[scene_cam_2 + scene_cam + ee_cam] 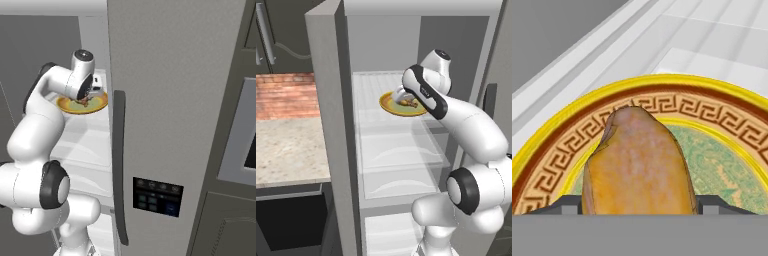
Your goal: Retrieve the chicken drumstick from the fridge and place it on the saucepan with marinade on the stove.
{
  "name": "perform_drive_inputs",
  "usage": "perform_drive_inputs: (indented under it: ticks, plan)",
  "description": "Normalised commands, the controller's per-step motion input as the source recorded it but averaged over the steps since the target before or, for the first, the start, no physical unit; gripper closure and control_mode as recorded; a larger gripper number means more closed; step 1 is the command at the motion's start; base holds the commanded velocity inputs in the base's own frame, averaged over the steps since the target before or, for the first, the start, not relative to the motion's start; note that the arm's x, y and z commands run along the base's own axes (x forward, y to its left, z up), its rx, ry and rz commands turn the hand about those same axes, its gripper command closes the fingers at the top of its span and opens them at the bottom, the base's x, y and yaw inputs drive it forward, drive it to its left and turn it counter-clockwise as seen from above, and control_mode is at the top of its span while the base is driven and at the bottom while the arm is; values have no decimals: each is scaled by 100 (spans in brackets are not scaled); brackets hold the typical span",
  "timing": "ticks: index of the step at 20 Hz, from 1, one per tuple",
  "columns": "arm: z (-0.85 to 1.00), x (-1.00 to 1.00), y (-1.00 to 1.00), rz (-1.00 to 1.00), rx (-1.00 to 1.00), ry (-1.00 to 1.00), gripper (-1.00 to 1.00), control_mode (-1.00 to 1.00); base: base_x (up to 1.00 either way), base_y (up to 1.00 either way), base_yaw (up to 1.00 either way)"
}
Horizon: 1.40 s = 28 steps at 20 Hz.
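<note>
1. Hand view has the chicken drumstick up close w/ a dark fingertip on each side, jaws apart round it, can't tell if actually pinching.
2. It's lying on a yellow plate w/ greek-key border.
3. Right base view: door w/ control panel, nothing readable.
4. Arm bent, reaching into the fridge, gripper angled down over the plate on a shelf.

chicken drumstick on plate, plate on fridge shelf

Red brick wall behind a beige speckled tabletop, dark cabinet opening below; grey wall cabinet w/ built-in oven at right.
</note>
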Motion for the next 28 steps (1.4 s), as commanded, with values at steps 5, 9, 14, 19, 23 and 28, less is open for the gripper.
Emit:
perform_drive_inputs:
  ticks: [5, 9, 14, 19, 23, 28]
  plan:
    - [0, -29, 4, 0, 0, 0, 100, -100, 0, 0, 0]
    - [12, -17, 14, -5, 0, 0, 100, -100, 0, 0, 0]
    - [32, -24, 4, -5, 0, 1, 100, -100, 0, 0, 0]
    - [22, -36, 0, -6, 0, 10, 100, -100, 0, 0, 0]
    - [13, -48, 4, -8, -1, 15, 100, -100, 0, 0, 0]
    - [6, -65, 0, -8, 0, 12, 100, -100, 0, 0, 0]
